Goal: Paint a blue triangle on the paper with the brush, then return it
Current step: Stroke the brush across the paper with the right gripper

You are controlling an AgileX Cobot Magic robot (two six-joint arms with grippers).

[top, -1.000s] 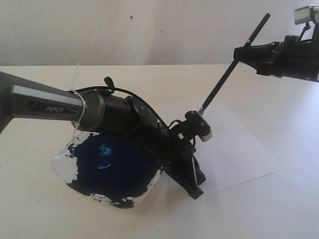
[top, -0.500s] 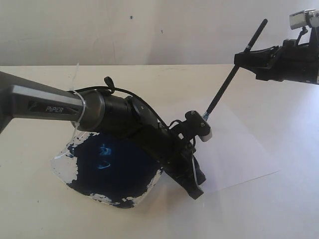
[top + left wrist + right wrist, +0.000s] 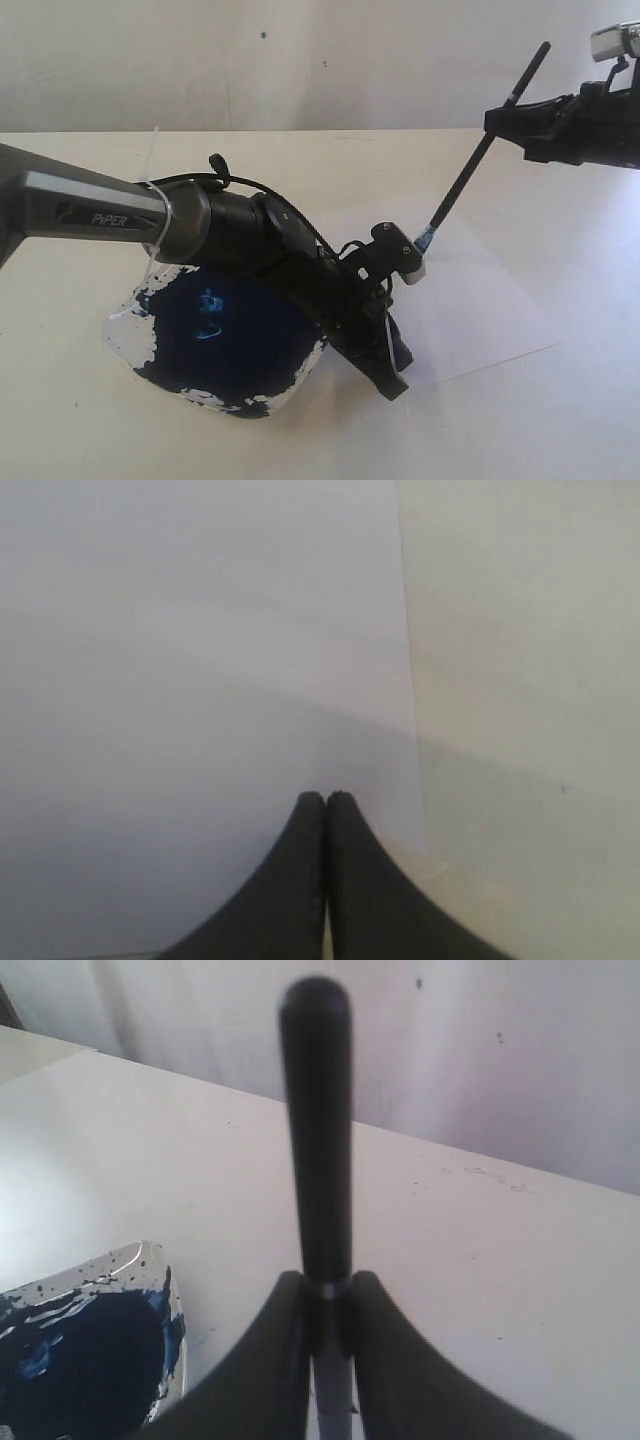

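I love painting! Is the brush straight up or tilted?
Tilted: the brush slants, blue tip low, handle high in the right gripper.

Your exterior cam looks slightly down across the tabletop (image 3: 90, 440) toward the pale wall (image 3: 300, 60). It's mid range, with both arms in frame. Left wrist cam points down past the left hand (image 3: 326, 798) tips, very close to the paper (image 3: 200, 630), so you only get sheet, one edge and a strip of tabletop. Right wrist cam looks out past the right hand (image 3: 327, 1300) along the brush (image 3: 317, 1140) handle, across the tabletop to the wall, with the paint dish (image 3: 150, 1260) in one corner. Exterior shares the paper with left wrist. It shares dish, brush and wall with right wrist.
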